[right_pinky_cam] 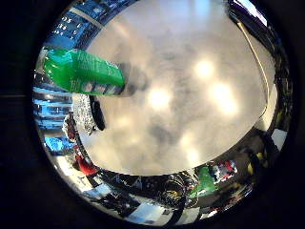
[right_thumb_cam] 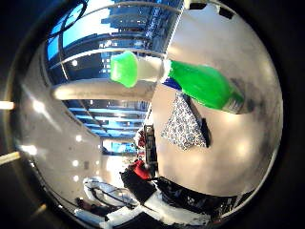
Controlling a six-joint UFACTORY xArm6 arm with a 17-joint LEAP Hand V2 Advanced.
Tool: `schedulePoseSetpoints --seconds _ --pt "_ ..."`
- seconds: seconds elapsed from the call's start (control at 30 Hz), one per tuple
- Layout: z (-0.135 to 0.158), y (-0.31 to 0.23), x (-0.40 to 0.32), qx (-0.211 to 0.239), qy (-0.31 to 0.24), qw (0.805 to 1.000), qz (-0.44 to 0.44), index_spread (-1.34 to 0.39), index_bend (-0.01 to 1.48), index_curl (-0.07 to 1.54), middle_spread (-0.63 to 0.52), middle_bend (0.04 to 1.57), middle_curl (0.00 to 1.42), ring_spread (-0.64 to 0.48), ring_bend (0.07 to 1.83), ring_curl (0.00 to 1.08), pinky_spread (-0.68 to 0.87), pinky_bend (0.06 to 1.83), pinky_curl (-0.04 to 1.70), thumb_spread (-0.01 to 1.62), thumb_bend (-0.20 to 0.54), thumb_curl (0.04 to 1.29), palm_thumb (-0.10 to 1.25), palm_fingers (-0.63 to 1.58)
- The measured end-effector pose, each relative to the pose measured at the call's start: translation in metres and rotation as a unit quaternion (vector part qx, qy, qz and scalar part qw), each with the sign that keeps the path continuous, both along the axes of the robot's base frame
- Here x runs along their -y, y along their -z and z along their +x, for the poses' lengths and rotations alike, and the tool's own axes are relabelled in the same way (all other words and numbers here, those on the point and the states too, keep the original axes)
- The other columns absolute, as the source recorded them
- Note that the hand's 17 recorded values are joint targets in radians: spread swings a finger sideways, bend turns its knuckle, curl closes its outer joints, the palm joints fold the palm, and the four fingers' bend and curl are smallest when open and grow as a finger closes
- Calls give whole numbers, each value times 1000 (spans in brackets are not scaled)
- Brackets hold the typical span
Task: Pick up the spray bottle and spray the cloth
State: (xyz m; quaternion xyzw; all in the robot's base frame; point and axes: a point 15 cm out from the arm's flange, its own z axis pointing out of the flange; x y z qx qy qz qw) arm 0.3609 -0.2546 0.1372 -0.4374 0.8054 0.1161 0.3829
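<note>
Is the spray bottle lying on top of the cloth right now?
No. The spray bottle stands on the table beside the patterned cloth, not on it.

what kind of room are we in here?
Probably a lab or workshop. A green spray bottle and a patterned cloth sit on a glossy grey table, with cluttered gear along its far edge and large windows behind.

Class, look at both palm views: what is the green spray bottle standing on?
The spray bottle stands on the pale table, beside the patterned cloth. Its base hides the spot beneath.
</note>
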Motion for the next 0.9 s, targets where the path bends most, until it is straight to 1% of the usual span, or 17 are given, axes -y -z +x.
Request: schedulePoseSetpoints --seconds 0.43,0.57,0.73,0.9 --pt "34 -11 -14 30 17 999 3 -135 137 214 206 194 314 210 262 270 399 415 320 939 -29 287 316 -28" --pt "48 -17 -16 46 37 998 14 -128 138 215 206 194 316 209 281 275 398 412 320 940 -30 285 320 -21" --pt "58 -22 -14 59 62 996 28 -127 139 218 207 198 322 209 295 276 398 408 319 946 -29 286 330 -17" --pt "61 -19 -16 66 81 994 45 -127 141 222 207 197 324 208 301 276 398 407 320 947 -30 285 330 -17"
